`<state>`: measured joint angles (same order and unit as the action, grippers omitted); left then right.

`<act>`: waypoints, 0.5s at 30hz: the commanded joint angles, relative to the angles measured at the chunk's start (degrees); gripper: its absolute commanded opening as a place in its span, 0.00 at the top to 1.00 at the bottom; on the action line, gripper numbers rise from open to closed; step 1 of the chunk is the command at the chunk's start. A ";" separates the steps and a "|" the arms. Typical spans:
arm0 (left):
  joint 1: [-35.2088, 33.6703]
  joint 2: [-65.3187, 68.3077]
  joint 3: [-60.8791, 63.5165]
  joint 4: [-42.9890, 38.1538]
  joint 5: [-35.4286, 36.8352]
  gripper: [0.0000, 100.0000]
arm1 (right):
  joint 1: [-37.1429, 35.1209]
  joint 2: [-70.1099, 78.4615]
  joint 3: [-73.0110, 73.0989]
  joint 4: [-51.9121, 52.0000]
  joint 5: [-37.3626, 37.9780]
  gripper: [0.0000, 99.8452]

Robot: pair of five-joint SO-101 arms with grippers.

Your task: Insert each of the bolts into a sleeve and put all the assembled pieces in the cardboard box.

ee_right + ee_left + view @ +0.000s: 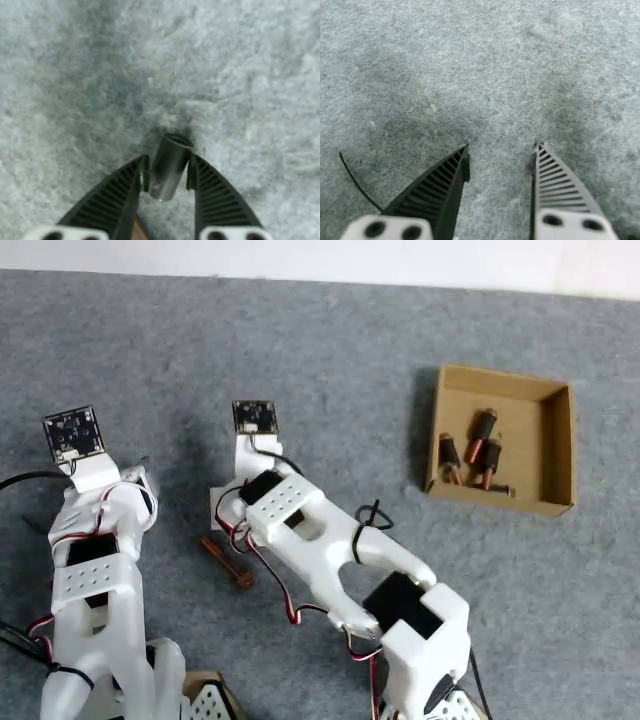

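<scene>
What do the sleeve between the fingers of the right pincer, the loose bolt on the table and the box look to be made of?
Sleeve: likely metal, dark grey with a dull sheen along its wall. Bolt: probably metal with a coppery finish, reddish-brown; too small to be sure. Box: plain brown cardboard, matte, with thin folded walls.

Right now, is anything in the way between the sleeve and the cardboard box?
Nothing visible is. The right gripper is part open around the sleeve, and bare grey carpet lies between it and the cardboard box.
</scene>
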<state>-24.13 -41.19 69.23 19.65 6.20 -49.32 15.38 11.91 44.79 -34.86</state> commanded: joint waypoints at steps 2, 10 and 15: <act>-0.48 0.13 -0.75 -0.97 0.44 0.80 | -0.22 -0.40 -1.19 0.48 -0.44 0.89; -0.48 0.13 -0.75 -0.97 0.44 0.80 | -0.13 -0.31 -1.19 0.40 -0.44 0.89; -0.48 0.13 -0.75 -0.97 0.44 0.80 | -0.40 1.10 -1.63 0.31 -0.44 0.89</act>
<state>-24.13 -41.19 69.23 19.65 6.20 -49.32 16.00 12.00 44.79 -34.86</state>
